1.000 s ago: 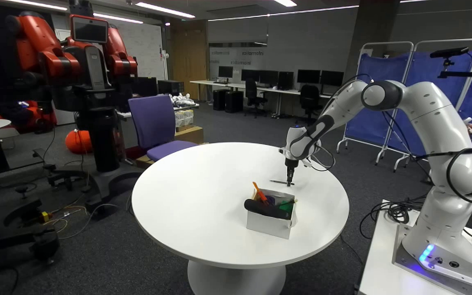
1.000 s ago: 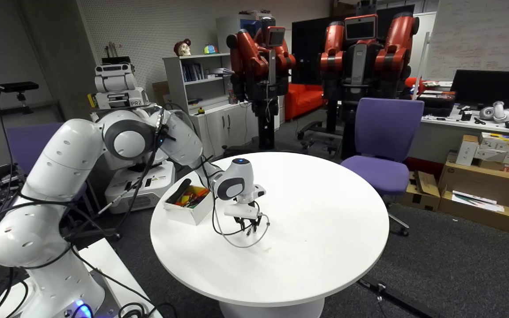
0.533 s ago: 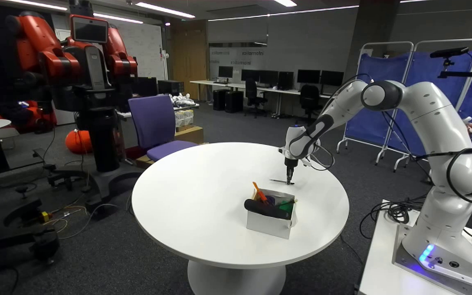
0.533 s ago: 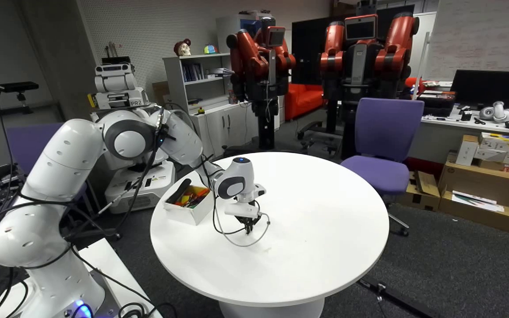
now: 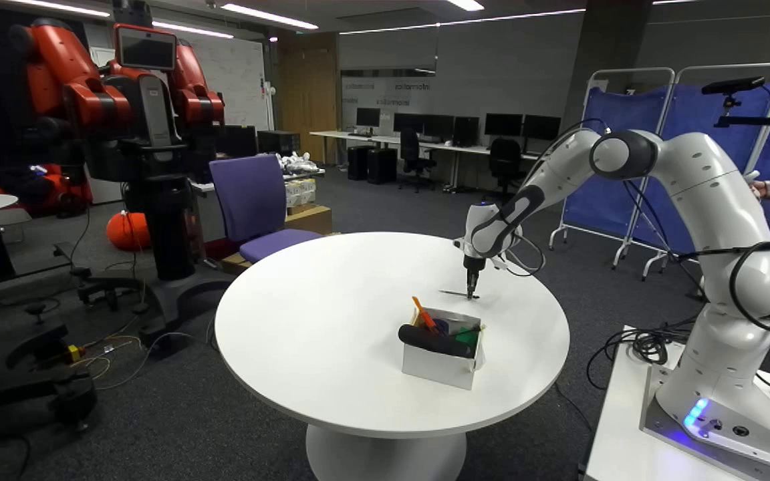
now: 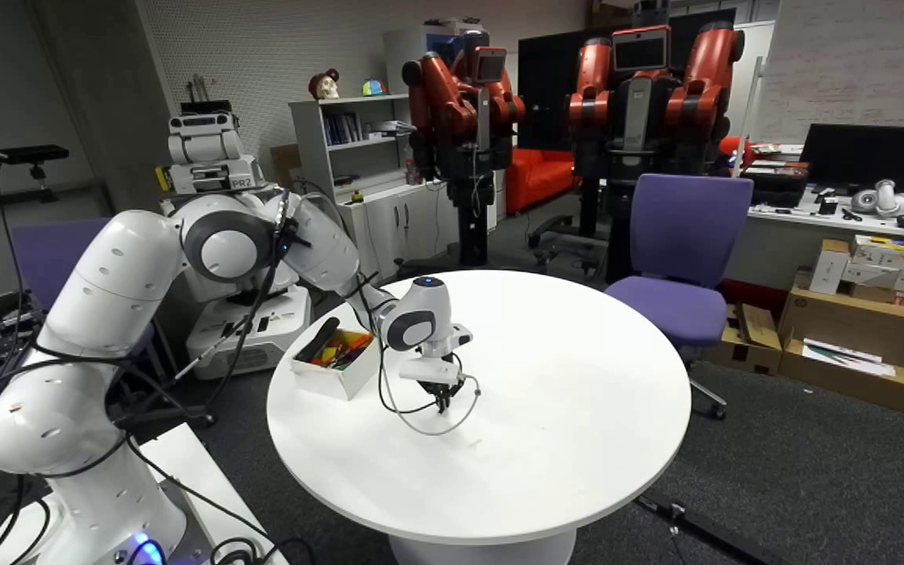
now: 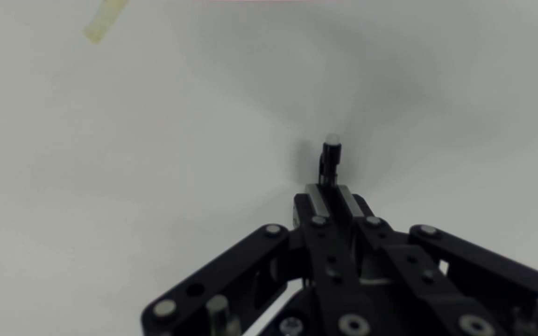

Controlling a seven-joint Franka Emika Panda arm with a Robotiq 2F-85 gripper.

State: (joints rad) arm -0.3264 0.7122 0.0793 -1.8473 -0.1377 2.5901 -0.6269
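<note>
The black two-fingered metal gripper [image 7: 329, 189] pinches a slim, dark, pale-tipped pen [image 7: 331, 156] near one end, on or just above the round white table [image 5: 331, 334], hard to say which; that off-centre hold could let the pen swivel and slip out.

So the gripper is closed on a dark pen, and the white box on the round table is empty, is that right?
Not quite: the white box on the round table isn't empty; both exterior views show an orange item and other things inside. The rest holds: in the wrist view, the gripper is closed on a dark pen.
</note>
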